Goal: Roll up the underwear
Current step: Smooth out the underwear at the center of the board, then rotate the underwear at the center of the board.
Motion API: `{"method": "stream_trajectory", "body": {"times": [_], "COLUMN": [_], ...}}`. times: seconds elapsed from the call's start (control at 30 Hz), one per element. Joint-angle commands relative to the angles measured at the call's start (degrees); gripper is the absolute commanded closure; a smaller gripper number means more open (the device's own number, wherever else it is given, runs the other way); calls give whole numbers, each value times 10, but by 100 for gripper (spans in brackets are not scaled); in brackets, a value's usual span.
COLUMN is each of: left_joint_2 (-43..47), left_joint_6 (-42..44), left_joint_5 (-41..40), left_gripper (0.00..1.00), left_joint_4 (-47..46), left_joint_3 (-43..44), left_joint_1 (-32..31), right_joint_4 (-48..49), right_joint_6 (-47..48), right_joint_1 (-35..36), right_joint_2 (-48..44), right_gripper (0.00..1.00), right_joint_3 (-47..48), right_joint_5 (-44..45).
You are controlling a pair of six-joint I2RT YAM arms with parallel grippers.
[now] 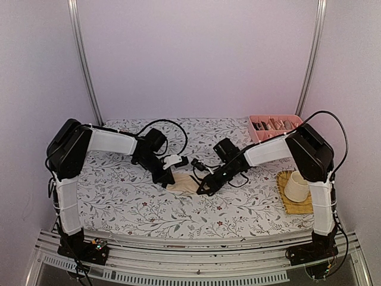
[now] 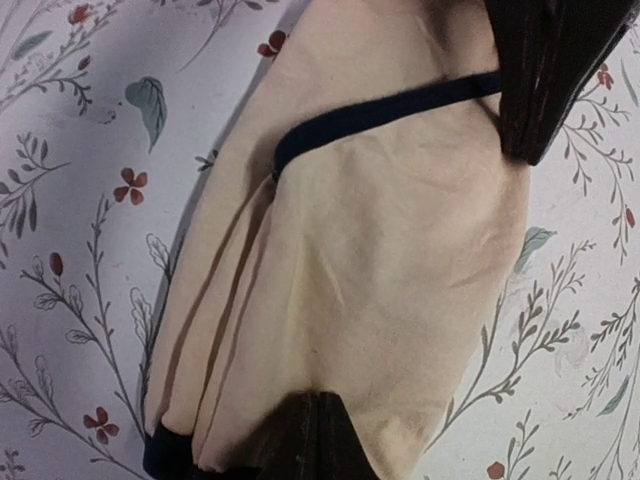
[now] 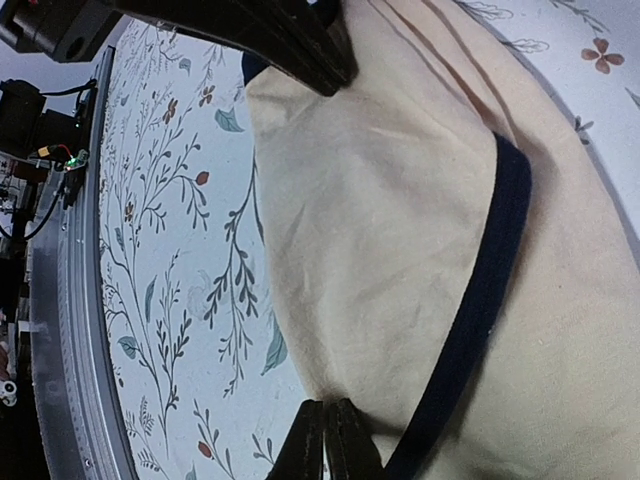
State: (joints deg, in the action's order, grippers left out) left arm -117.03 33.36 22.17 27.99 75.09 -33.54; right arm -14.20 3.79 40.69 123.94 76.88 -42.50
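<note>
Beige underwear [image 1: 184, 185] with dark edging lies bunched near the middle of the floral table [image 1: 119, 202]. The patterned surface shows around it toward 6 and 9 o'clock. A pink tray [image 1: 274, 124] sits at 1 o'clock by the far edge. A cup [image 1: 296, 186] on a woven mat [image 1: 289, 207] stands well apart at 3 o'clock. Both arms reach inward, elbows out. The left gripper [image 2: 310, 425] pinches the cloth's 9 o'clock end and the right gripper [image 3: 326, 430] its 3 o'clock end, each with fingers pressed together on the fabric.
</note>
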Motion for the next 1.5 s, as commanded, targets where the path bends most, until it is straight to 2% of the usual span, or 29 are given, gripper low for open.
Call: {"method": "stream_trajectory", "body": {"times": [0.0,0.13,0.23,0.3,0.4,0.47,0.63,0.7,0.83,0.93,0.97,1.0,1.1,1.47], "left_joint_2": [-20,-10,1,12,23,29,63,73,90,102,107,111,121,133], "left_joint_6": [4,3,-2,-7,-11,-14,-12,-12,-14,-18,-18,-19,-21,-20], "left_joint_5": [-40,-46,-46,-48,-51,-50,-53,-58,-56,-48,-48,-49,-50,-70], "left_gripper": [95,92,75,61,45,41,25,23,12,9,8,6,2,2], "left_joint_4": [22,23,24,24,23,23,23,24,23,20,16,10,-3,-29], "left_joint_3": [5,16,28,37,54,65,63,57,38,18,10,2,-16,-53], "left_joint_1": [1,1,5,9,14,17,20,22,31,38,41,42,46,59], "right_joint_4": [-39,-51,-55,-52,-43,-38,-16,-12,-18,-25,-28,-31,-42,-115], "right_joint_6": [2,12,20,27,28,25,-1,-9,-14,-13,-8,-6,-1,14], "right_joint_1": [-5,-5,-5,-5,-6,-7,-18,-18,-18,-17,-18,-17,-15,13], "right_joint_2": [8,-8,-37,-65,-100,-113,-106,-98,-86,-84,-83,-82,-73,-44], "right_gripper": [95,95,93,88,82,74,64,61,40,25,16,1,1,1], "right_joint_3": [15,24,23,17,12,11,12,17,28,31,31,31,35,57], "right_joint_5": [38,37,30,21,48,76,148,200,281,353,367,380,416,508]}}
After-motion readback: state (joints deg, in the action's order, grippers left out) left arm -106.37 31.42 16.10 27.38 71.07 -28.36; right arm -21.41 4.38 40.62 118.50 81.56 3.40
